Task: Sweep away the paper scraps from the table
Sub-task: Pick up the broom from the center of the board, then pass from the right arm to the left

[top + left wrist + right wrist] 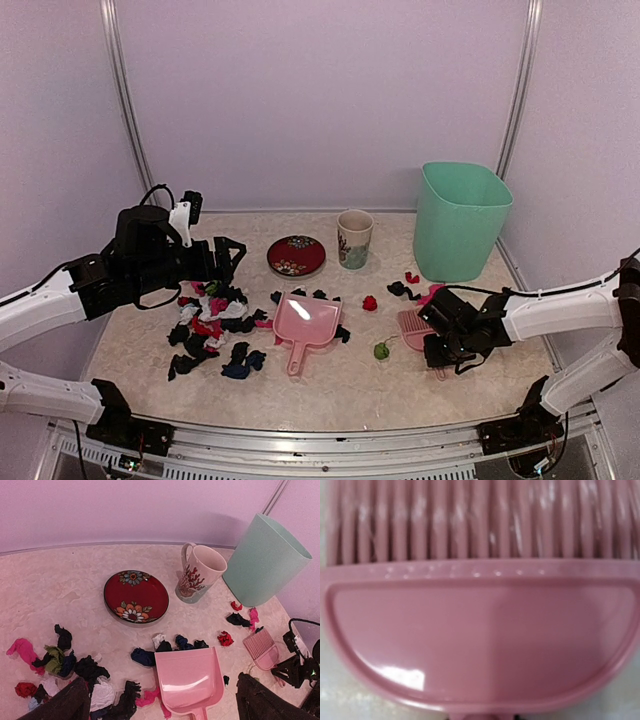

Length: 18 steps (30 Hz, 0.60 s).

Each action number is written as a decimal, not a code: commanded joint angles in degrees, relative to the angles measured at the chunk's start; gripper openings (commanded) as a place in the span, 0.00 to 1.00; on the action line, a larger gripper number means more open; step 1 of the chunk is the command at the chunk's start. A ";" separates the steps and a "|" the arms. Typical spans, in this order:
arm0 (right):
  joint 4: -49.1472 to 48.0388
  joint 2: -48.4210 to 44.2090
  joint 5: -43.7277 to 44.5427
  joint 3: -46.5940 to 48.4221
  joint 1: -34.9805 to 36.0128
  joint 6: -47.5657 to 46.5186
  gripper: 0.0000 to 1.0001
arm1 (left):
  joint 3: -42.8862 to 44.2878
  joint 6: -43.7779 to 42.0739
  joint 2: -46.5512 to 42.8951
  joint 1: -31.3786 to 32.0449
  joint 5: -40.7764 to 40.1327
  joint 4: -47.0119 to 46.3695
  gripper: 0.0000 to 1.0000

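Note:
The paper scraps [210,325], mostly black with red, pink and white bits, lie heaped at the left of the table [340,385]. They also show in the left wrist view [90,680]. A few loose ones [402,289] lie by the bin, with a red one [370,302] and a green one [381,351] apart. My left gripper [225,262] hovers above the heap's far edge, open and empty, its fingers [65,705] wide apart. My right gripper [442,348] is low at the right, shut on the handle of the pink brush [412,325], which fills the right wrist view [480,630].
A pink dustpan [305,325] lies mid-table, mouth toward the back, with scraps at its lip [190,677]. Behind stand a red flowered plate [296,256], a cup [353,238] and a tall green bin [462,220]. Walls close the back and sides.

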<state>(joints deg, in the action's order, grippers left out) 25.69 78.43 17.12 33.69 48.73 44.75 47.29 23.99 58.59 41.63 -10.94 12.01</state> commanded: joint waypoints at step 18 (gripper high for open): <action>0.54 -15.05 -0.56 5.96 0.85 -12.15 0.00 | 3.26 0.50 0.86 0.30 3.57 -1.11 0.99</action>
<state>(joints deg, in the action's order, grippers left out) 30.63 66.98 17.87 38.52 48.86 40.51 47.72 24.03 58.76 41.63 -10.20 12.12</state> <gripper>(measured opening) 0.184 0.988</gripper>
